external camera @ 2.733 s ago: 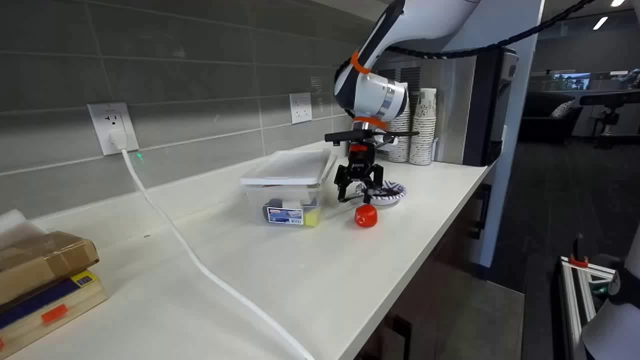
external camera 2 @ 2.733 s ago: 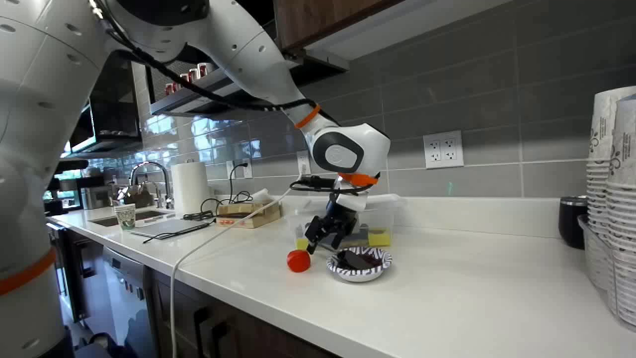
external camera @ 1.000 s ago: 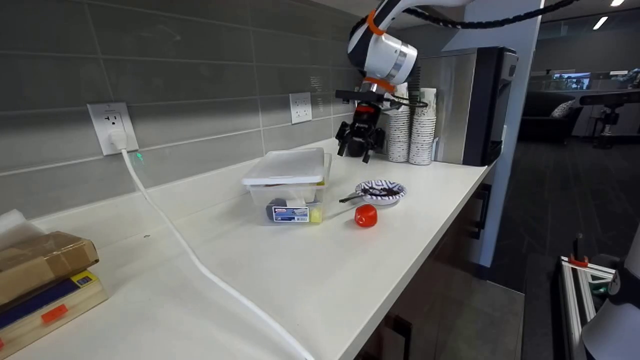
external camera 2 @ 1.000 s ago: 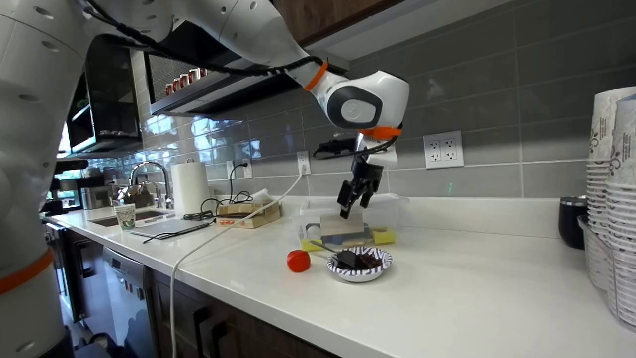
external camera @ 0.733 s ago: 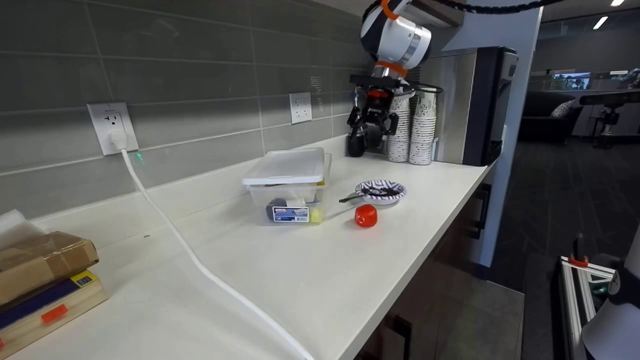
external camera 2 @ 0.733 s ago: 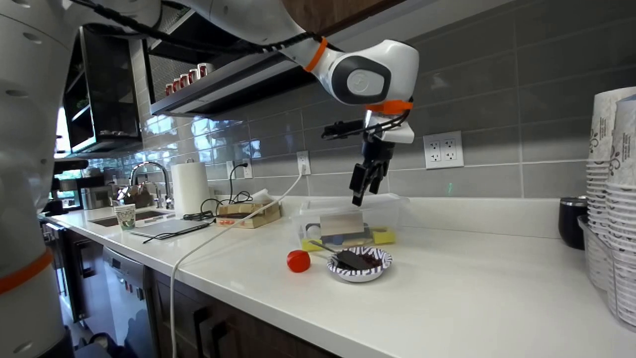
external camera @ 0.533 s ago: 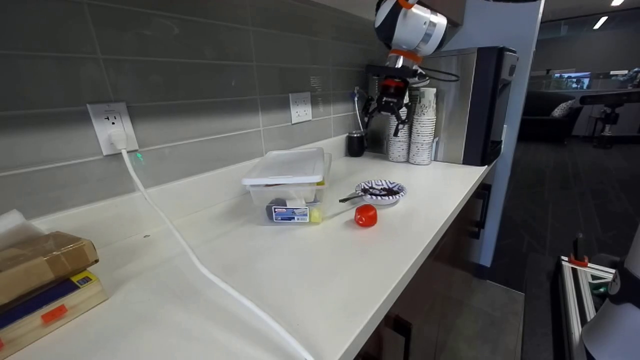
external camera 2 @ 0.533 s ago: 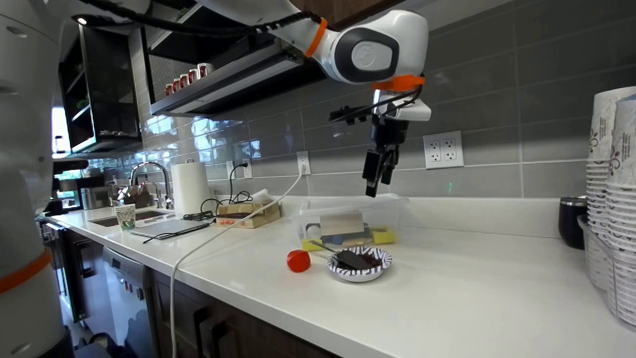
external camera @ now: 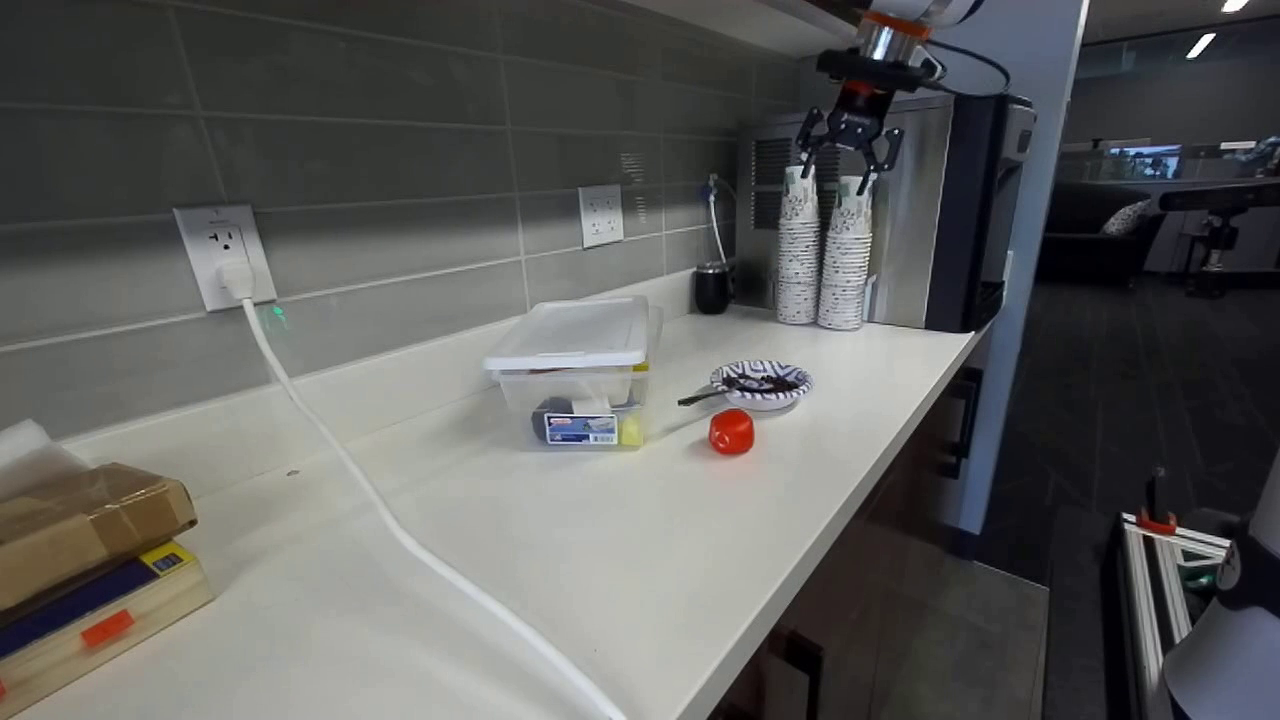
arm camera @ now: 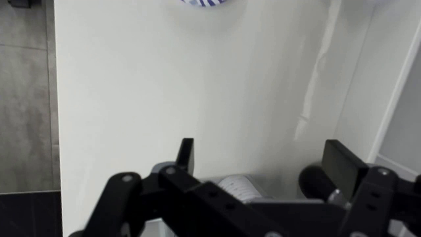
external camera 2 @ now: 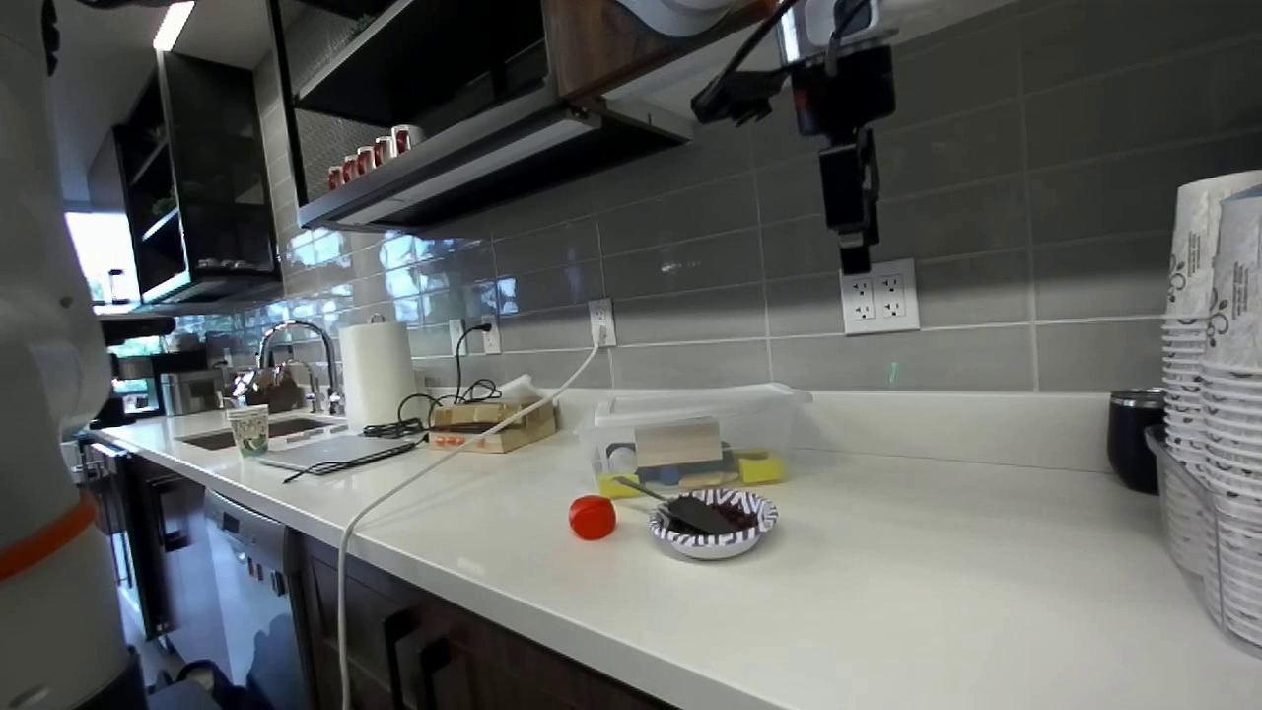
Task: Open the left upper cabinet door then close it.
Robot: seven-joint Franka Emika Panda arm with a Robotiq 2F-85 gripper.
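"What can you see of the gripper [external camera: 836,180]?"

"In an exterior view I have it high above the counter [external camera: 500,560], jaws spread wide and angled down, in front of two stacks of paper cups [external camera: 845,280] and a steel-sided appliance [external camera: 910,200]. Lower down I get a lidded plastic box [external camera: 575,375], then a red object [external camera: 732,432] near a patterned bowl [external camera: 768,404]."

"And our upper cabinet [external camera 2: 603,49]?"

"In an exterior view its brown wood runs along the top edge, to the right of a shelf [external camera 2: 444,158] with a row of cans [external camera 2: 384,151]. The arm [external camera 2: 680,12] covers part of it, so from my seat I can't tell which piece is the left door, or whether that door is ajar."

"The gripper, there?"

"Edge-on to me, right of the cabinet, its tip just across the upper edge of a wall outlet [external camera 2: 879,298]. I can't read its spread from that angle."

"Wrist view?"

"Both fingers [arm camera: 343,168] are far apart, with white counter showing between them. A dark tumbler [arm camera: 314,182] is partly behind one of them, and a slice of the bowl's rim comes in at the top edge."
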